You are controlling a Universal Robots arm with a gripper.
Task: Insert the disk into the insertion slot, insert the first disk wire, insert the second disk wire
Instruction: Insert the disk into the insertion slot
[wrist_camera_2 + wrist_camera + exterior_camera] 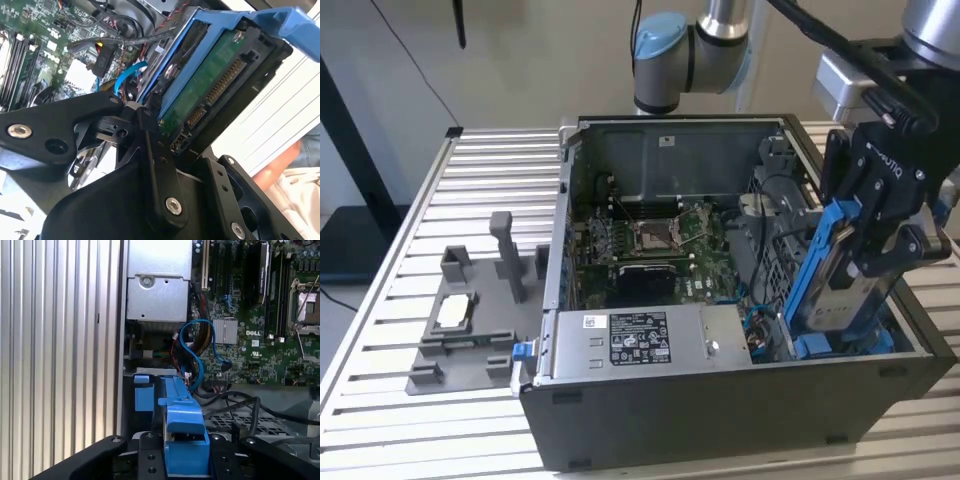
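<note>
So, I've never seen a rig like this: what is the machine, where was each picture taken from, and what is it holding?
The machine is a robot arm ending in a black gripper, a two-fingered clamp. The exterior view comes from a camera off the arm, looking down at an open computer case on a slatted metal table. Both wrist views come from cameras riding on the arm, so they look closely into the case. The gripper is shut on the disk, a hard drive in a blue frame, held tilted over the case's end at the exterior view's right. At the exterior view's left, a grey holder stands on the table.
</note>
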